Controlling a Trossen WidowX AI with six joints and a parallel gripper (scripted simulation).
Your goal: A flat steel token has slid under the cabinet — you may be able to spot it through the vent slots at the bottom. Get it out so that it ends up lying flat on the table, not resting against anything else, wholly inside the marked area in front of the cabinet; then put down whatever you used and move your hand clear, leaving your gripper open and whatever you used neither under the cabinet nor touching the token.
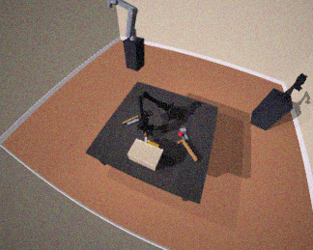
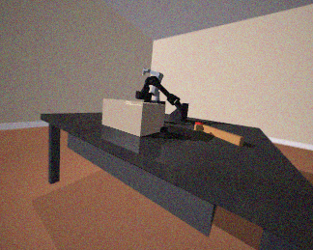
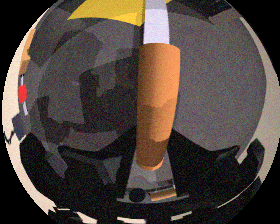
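One tool [image 3: 150, 187] gripping wooden-handled implement [image 3: 156, 103], seemingly unlabelled

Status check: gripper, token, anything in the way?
Gripper shut on wooden-handled tool. Token not visible. Tool near cabinet; hammer lies apart.

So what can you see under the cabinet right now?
Nothing under the cabinet shows: its beige body hides the gap in the top and exterior views. The jaws hold an orange-handled tool pointing at the yellow marked area. No token is visible.
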